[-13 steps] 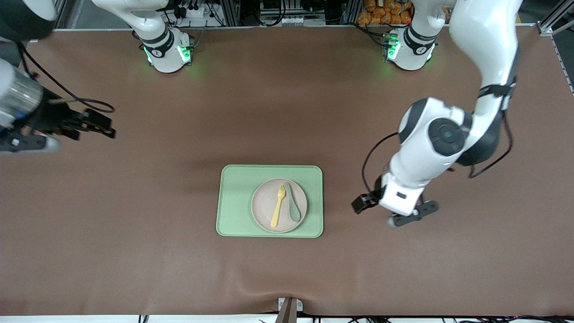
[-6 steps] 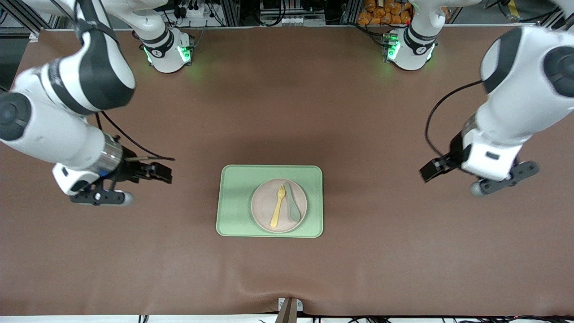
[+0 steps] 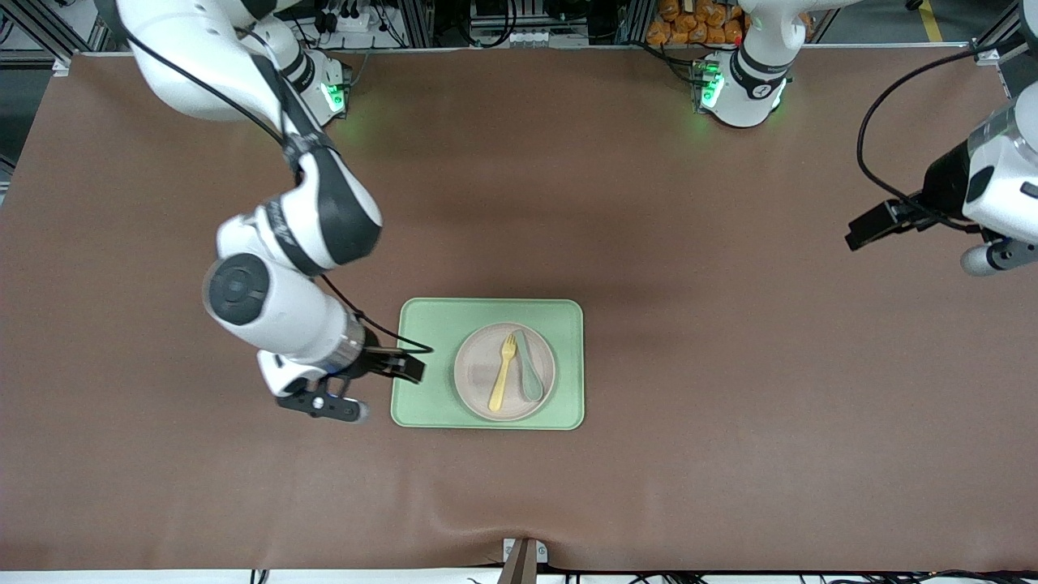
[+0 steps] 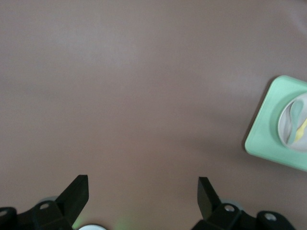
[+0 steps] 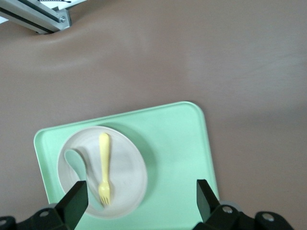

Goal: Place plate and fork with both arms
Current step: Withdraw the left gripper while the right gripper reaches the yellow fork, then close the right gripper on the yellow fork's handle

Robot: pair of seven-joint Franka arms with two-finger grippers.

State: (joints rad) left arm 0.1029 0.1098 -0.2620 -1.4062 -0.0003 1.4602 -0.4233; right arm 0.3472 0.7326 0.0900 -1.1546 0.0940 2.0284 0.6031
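Centrally, low in the front frame: plate [image 3: 504, 371] on green tray [image 3: 422, 397], fork [image 3: 503, 371] and spoon [image 3: 529, 371] lying on it. Right gripper [image 5: 139, 199] spread wide over tray's edge, empty. Left gripper [image 4: 143, 194] spread wide, empty, frame's upper right edge, over bare table [image 3: 730, 454].

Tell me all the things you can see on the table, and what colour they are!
tray: one, light green, on the brown table, near the right arm's end
plate: one, cream, round, on the tray, toward the left arm's end of it
fork: one, yellow, lying on the plate
spoon: one, teal-green, on the plate beside the fork
right gripper: one, black, open, empty, over the tray's edge at the right arm's end
left gripper: one, black, open, empty, over bare table near the left arm's end
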